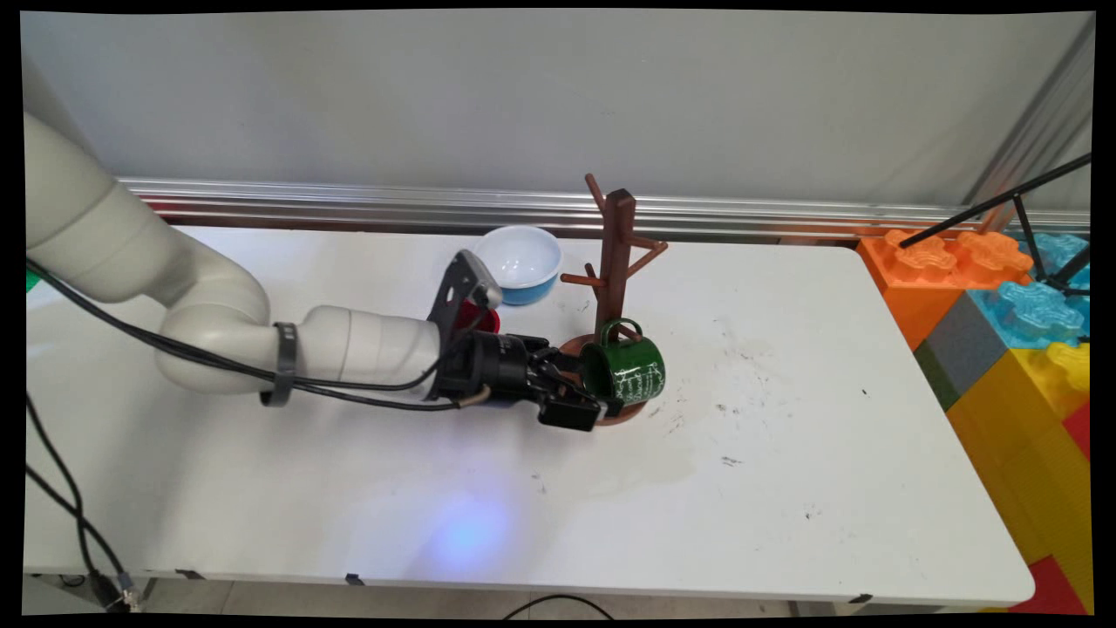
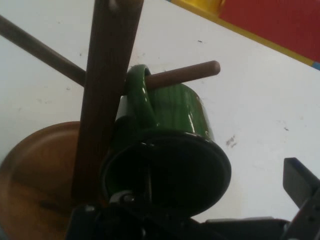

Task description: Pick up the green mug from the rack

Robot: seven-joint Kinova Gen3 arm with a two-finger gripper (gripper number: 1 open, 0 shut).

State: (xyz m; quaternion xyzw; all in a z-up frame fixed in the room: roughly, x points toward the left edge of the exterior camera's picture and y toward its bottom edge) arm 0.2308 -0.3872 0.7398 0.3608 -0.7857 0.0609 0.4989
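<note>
White surface [image 1: 785, 453]: black two-finger hand [image 1: 586, 403] wide open around green enamel mug's [image 1: 629, 373] rim, handle hooked on brown wooden mug-tree [image 1: 615, 262] peg at 12 o'clock.

Robot lab: white arm [image 1: 218, 323] with cables at bare white table [image 1: 785, 488], plain wall, foam blocks [image 1: 1003, 349] at right.

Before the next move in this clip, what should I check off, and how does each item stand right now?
1. Green mug hung with its handle over the peg: ok.
2. Mug tree upright on its base: ok.
3. Claw at the mug's mouth, grip state: open.
4. Blue bowl apart from the claw, behind it: ok.
5. Red thing behind the wrist, mostly hidden, clearance: cannot tell.
</note>
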